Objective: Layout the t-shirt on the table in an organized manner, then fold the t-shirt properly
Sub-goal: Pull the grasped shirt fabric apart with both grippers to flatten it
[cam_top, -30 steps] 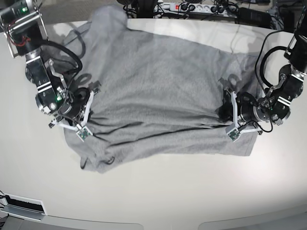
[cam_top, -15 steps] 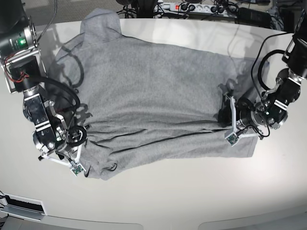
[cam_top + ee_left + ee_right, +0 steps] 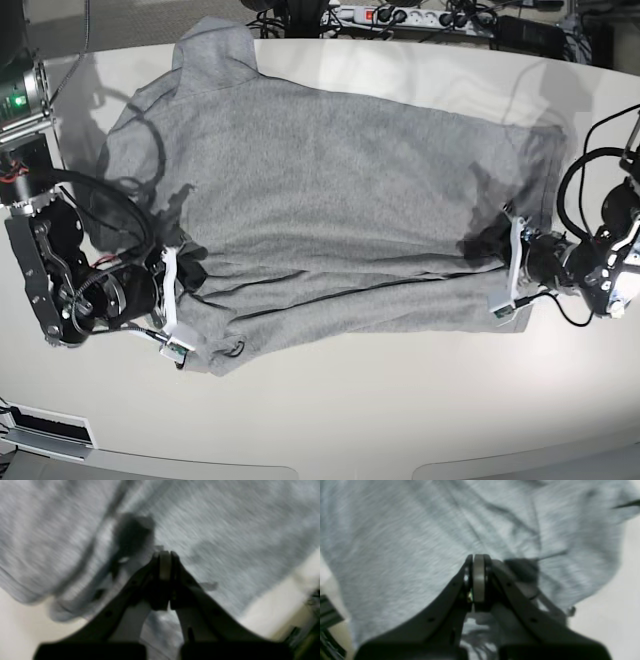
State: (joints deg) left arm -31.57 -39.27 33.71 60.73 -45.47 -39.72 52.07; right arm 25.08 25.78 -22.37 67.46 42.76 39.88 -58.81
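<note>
T-shirt (image 3: pixel 330 200) front edge now nearer table (image 3: pixel 330 420) rim

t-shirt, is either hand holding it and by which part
Both hands are shut but empty above the t-shirt: neither holds any part of it.

The t-shirt (image 3: pixel 330 190) was heather grey and lay spread wide over the table (image 3: pixel 340 420), plain side up, no lettering visible. One part reached the far edge near the far left corner. A long fold ran across it close to its near hem, and the near left corner was bunched and wrinkled.
</note>
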